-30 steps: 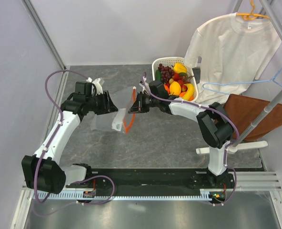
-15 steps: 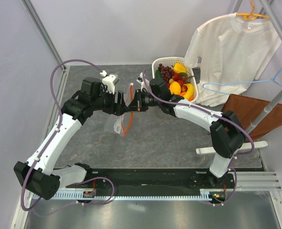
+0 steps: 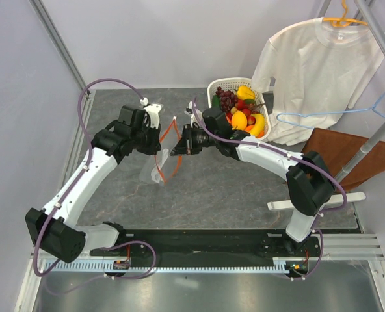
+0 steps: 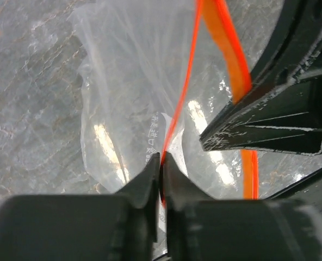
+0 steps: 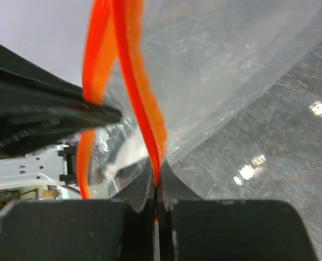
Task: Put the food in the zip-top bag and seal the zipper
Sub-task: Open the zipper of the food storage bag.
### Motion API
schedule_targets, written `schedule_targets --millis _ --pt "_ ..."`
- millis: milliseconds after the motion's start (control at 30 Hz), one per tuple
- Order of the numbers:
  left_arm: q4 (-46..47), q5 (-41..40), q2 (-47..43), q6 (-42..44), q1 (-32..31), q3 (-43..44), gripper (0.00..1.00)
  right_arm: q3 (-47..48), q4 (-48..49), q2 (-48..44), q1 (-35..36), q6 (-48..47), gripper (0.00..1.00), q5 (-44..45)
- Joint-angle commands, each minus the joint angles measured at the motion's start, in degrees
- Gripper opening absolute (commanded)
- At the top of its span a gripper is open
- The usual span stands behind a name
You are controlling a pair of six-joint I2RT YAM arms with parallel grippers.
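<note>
We see the left gripper (image 4: 161, 164) at bottom centre, its two dark fingers pinched together on one thin edge of the zipper (image 4: 230, 54). This orange-red edge rises from the fingertips toward the top of the view. The wider side of the strip runs to the right and passes between the closed fingers of the right gripper (image 4: 221, 136). The zip-top bag (image 4: 123, 81) hangs clear and crinkled, with small print on it, above the grey marbled table (image 4: 30, 109).

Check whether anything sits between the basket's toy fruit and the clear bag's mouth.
The right gripper, shut on the orange-red zipper strip, lies between the white slotted basket of toy fruit and the clear plastic bag.
</note>
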Motion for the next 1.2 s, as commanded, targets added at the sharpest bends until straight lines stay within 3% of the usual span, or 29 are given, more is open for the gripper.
schedule_targets --millis 0,167,333,433,467,533,567,667,767,933,1167 --pt "-1.6 0.8 -2.0 -0.8 5.8 4.0 0.02 1.3 -7.2 -0.8 0.0 -8.1 0.00 3.3" --pt "-3.1 6.8 -0.5 -3.3 20.9 6.9 0.02 4.9 -16.7 2.1 -3.3 -17.0 0.00 11.7" --pt "-3.1 11.6 0.5 -4.4 22.2 4.3 0.02 10.2 -21.4 5.5 -5.0 -21.7 0.08 11.1" --pt "-2.5 13.5 1.2 -5.4 22.2 2.9 0.02 13.2 -21.7 6.6 -5.0 -21.7 0.21 7.6" --pt "-2.0 13.7 1.3 -5.8 22.2 2.7 0.02 14.4 -21.7 6.6 -5.0 -21.8 0.34 6.7" --pt "-1.5 14.3 2.2 -6.7 22.2 2.7 0.02 15.8 -22.4 6.0 -5.0 -23.2 0.49 4.4" --pt "-1.0 14.3 2.7 -7.3 22.2 3.0 0.02 16.9 -22.7 5.7 -5.0 -24.8 0.63 4.1" --pt "0.1 15.2 4.6 -8.7 22.2 3.4 0.02 18.7 -24.9 4.1 -5.1 -27.9 0.79 4.3" --pt "1.2 16.4 6.2 -10.0 22.2 3.7 0.02 20.4 -27.2 2.9 -6.4 -30.9 0.86 4.9" --pt "4.2 17.6 7.7 -12.8 22.1 3.2 0.02 24.0 -32.2 2.5 -12.2 -33.7 0.90 7.5" --pt "5.3 17.9 7.9 -12.7 22.1 2.2 0.02 26.5 -37.1 2.5 -17.8 -41.0 0.88 26.3"
